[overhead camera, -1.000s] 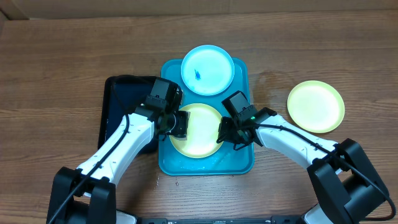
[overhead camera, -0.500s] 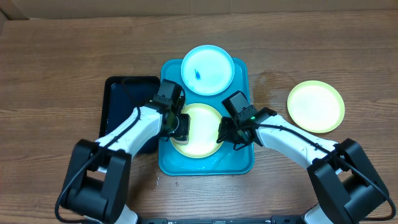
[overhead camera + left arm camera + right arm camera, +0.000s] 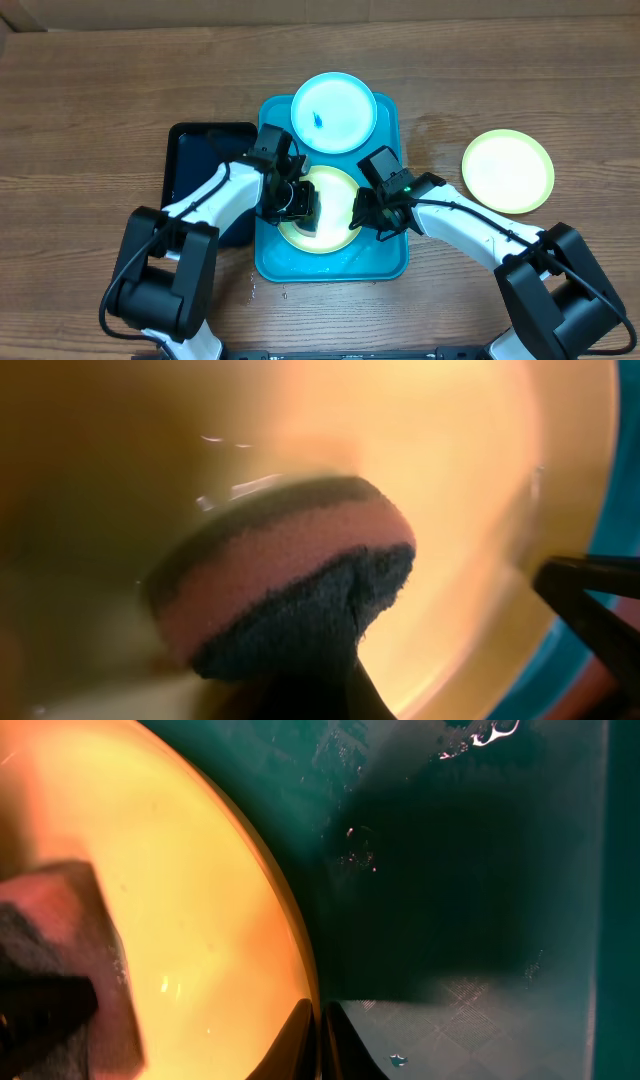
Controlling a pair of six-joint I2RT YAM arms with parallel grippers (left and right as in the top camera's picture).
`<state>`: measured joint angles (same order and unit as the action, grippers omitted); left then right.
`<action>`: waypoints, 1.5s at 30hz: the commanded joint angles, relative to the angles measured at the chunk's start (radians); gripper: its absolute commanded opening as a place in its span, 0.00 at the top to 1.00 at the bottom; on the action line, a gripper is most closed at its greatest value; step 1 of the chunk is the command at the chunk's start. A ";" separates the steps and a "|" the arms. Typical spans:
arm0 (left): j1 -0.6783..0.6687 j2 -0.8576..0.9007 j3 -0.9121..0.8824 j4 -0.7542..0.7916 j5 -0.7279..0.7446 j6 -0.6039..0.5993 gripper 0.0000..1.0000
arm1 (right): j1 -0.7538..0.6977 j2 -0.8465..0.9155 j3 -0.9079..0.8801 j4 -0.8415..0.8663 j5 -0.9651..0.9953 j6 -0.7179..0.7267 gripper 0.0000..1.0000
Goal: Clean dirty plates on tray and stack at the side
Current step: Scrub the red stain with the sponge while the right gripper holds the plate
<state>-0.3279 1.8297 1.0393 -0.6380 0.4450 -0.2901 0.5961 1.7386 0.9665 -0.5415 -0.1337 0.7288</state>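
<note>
The tray point(image 3: 385, 260) lies mid-bench point(image 3: 100, 100). At its far end sits a blue plate point(image 3: 340, 130) with a small blue smear left of its centre. A yellow plate point(image 3: 332, 192) fills the tray's near half.

The left claw point(image 3: 298, 203) is over that plate's left part, pinched on a sponge point(image 3: 285, 575) whose pink layer and dark scouring layer press flat against the plate's pale centre. The right claw point(image 3: 362, 216) is at the plate's right edge, inside the tray; its tips are drawn together on the rim, with wet tray floor just beyond.

The other yellow plate point(image 3: 507, 171) rests on the bench, well right of the tray. A black tray point(image 3: 195, 160) lies against the tray's left side.
</note>
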 commanded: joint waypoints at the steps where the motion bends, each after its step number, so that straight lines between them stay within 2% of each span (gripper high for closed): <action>1: -0.003 0.011 0.120 -0.068 0.184 -0.009 0.96 | 0.005 0.011 0.001 0.011 -0.018 -0.003 0.96; 4: -0.004 -0.016 0.212 -0.128 0.155 0.002 0.96 | 0.010 0.011 0.001 0.011 -0.018 -0.003 0.96; 8: -0.009 -0.046 0.278 -0.186 0.012 0.003 0.96 | 0.035 0.011 0.001 0.020 -0.016 -0.003 0.96; 17: -0.029 -0.051 0.218 -0.263 -0.309 0.005 0.96 | 0.051 0.011 0.001 0.028 -0.006 -0.003 0.96; 22: -0.029 -0.051 0.149 -0.246 -0.374 0.004 0.96 | 0.051 0.011 0.001 0.028 -0.006 -0.003 0.96; 35: -0.033 -0.051 -0.088 -0.022 -0.253 -0.048 0.96 | 0.051 0.011 0.001 0.031 -0.006 -0.003 0.96; 45: -0.033 -0.051 -0.135 0.127 0.116 -0.052 0.96 | 0.051 0.011 0.001 0.031 -0.006 -0.003 0.96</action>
<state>-0.3447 1.7462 0.9344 -0.5388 0.3504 -0.3233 0.6430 1.7420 0.9665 -0.5201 -0.1291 0.7288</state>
